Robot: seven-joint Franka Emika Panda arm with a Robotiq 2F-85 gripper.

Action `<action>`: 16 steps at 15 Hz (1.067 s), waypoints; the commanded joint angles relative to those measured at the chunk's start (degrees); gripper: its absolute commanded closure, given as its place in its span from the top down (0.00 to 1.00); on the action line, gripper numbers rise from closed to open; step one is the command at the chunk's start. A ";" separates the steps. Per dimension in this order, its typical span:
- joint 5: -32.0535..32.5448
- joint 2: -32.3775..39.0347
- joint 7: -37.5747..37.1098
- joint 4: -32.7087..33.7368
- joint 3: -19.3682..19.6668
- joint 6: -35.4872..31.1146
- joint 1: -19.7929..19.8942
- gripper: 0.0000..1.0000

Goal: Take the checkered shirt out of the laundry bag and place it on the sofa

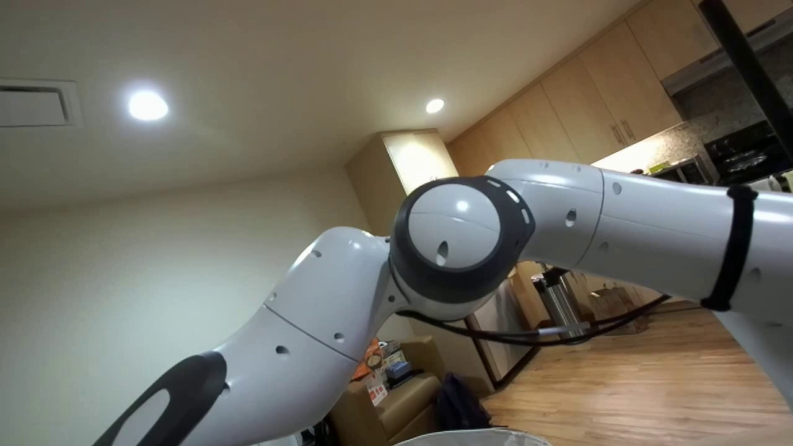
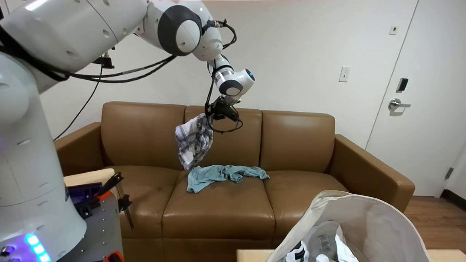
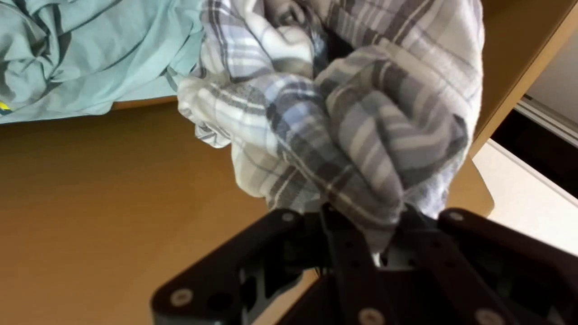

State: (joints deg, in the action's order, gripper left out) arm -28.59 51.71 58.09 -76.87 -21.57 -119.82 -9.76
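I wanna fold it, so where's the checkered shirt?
In an exterior view, left of centre, the checkered shirt hangs before the sofa backrest, near the teal cloth; in the wrist view, the fingers hold it.

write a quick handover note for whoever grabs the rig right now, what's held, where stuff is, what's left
Grip: the tool is closed on the checkered shirt.
Where: it hangs from the tool by the sofa; whether its lower end touches anything is unclear. A teal cloth lies mostly on the middle seat. The laundry bag stands in front, white and grey items inside.
Done: shirt out of the bag.
Left: lower it onto the sofa, open the tool, back off.
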 commanded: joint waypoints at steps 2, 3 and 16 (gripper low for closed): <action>5.28 -0.36 -6.18 0.99 2.35 -0.98 -2.33 0.08; 8.80 1.17 -10.02 3.82 4.06 1.04 -4.36 0.08; 27.21 19.35 -16.11 25.78 11.75 16.28 -19.36 0.14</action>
State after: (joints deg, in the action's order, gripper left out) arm -1.38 71.08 41.98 -51.06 -9.81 -103.53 -29.11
